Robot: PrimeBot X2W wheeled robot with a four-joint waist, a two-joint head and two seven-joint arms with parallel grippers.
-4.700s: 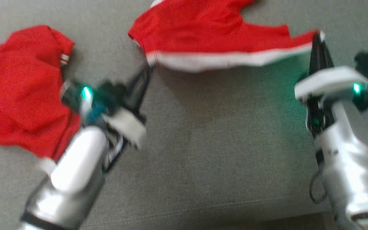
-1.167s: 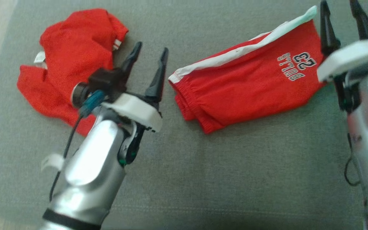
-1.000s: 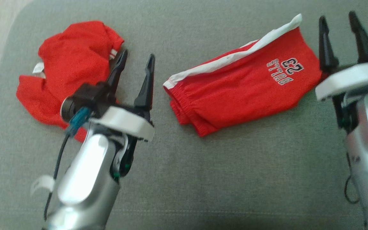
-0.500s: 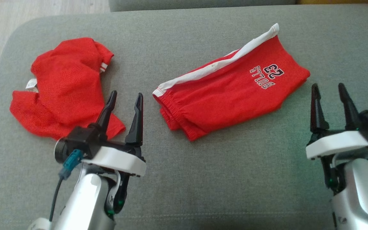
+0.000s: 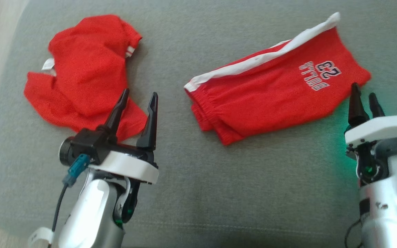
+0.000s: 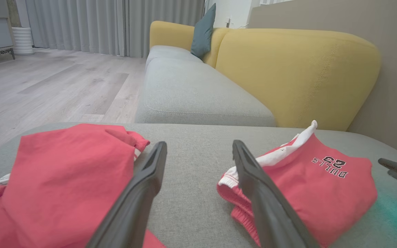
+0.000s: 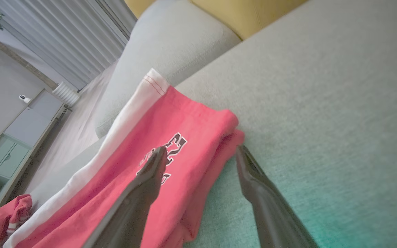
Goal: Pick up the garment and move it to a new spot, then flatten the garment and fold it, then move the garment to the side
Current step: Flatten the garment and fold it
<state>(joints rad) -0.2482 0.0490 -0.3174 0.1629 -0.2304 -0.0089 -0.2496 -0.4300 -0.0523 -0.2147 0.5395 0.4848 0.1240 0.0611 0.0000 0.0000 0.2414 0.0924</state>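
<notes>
My left gripper [image 5: 140,92] hung wide open and empty above the grey cushion [image 5: 219,193], between a crumpled red shirt [image 5: 81,75] and the folded red shorts [image 5: 274,93]. My right gripper [image 5: 364,90] was also wide open, empty, at the shorts' right end.
</notes>
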